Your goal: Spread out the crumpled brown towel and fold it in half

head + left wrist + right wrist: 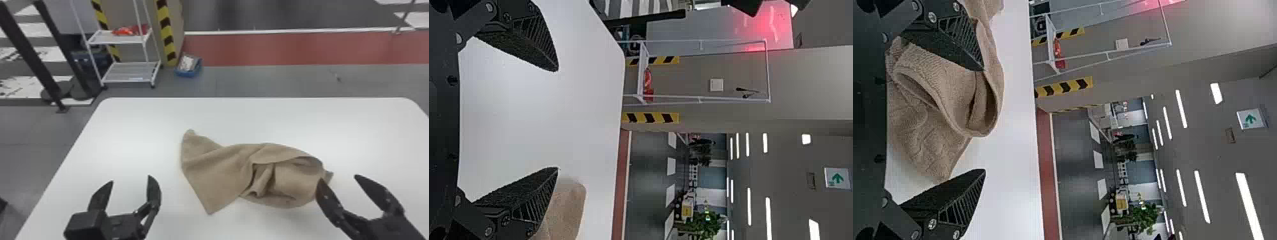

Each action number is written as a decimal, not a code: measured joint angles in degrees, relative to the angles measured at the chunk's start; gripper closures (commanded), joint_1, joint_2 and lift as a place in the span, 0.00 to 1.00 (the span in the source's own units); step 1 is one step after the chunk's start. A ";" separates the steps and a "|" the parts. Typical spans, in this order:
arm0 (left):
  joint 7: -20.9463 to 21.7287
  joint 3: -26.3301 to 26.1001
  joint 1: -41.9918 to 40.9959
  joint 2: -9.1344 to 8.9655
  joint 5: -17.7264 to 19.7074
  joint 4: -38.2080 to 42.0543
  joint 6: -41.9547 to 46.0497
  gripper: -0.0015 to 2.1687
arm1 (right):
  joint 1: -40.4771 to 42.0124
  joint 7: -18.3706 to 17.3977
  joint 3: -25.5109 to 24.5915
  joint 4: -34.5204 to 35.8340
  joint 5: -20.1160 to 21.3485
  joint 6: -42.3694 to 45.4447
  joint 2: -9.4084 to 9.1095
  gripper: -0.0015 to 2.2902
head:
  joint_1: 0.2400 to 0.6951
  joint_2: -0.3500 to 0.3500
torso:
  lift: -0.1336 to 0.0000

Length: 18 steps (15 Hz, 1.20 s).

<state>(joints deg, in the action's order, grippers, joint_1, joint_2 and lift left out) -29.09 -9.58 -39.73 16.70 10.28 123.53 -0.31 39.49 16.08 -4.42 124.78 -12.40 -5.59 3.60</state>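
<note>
One white, round-cornered table (127,127), smooth-looking. Crumpled brown cloth towel (220,169) lies near its middle, flatter toward robot's left, bunched toward right. Risk: one-sided pull drags the whole cloth, nothing pinning it. Black two-fingered left gripper (130,178): spread wide, empty, apart from cloth in head view; closing short would catch air. Matching right gripper (338,177): also spread, empty, by the bunched end. Closing there may pinch several layers, since folds overlap, and lift a wad. Rolled-over flap (277,153) hides edges; wrong hold likely. Small pointed corner (328,175): little to grasp, could slip.
</note>
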 measured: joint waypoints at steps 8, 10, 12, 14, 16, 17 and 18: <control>0.00 -0.01 -0.06 0.00 0.00 0.05 0.00 0.09 | 0.10 0.32 -1.03 0.08 -0.14 -0.06 0.01 0.07 | 1.00 0.60 | 0.07; 0.00 -0.05 -0.21 0.00 -0.06 0.15 0.00 0.09 | -0.26 2.16 -2.65 -0.40 -0.47 -0.27 0.05 0.08 | 1.00 0.58 | 0.07; 0.00 -0.08 -0.26 0.00 -0.09 0.15 0.00 0.09 | -1.41 6.18 -4.63 -1.56 -1.13 -0.42 0.02 0.08 | 1.00 0.57 | 0.07; 0.00 -0.03 -0.38 0.01 -0.09 0.35 0.00 0.09 | -4.11 12.81 -7.85 -4.24 -1.66 -1.92 0.01 0.08 | 1.00 0.55 | 0.07; 0.00 0.18 -0.53 0.08 -0.09 0.47 0.00 0.09 | -7.62 16.90 -11.15 -7.25 -1.75 -6.27 0.06 0.08 | 1.00 0.53 | 0.07; 0.00 0.23 -0.58 0.14 -0.09 0.49 0.00 0.09 | -9.14 17.47 -12.28 -8.58 -1.77 -8.04 0.11 0.08 | 1.00 0.49 | 0.07; 0.00 0.28 -0.60 0.21 -0.09 0.54 0.00 0.09 | -10.81 17.74 -13.24 -10.13 -1.83 -9.70 0.14 0.08 | 1.00 0.47 | 0.07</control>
<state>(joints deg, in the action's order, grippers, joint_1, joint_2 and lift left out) -29.09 -9.30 -40.33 16.91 10.20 124.07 -0.31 28.68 33.83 -17.66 114.65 -14.23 -15.29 3.74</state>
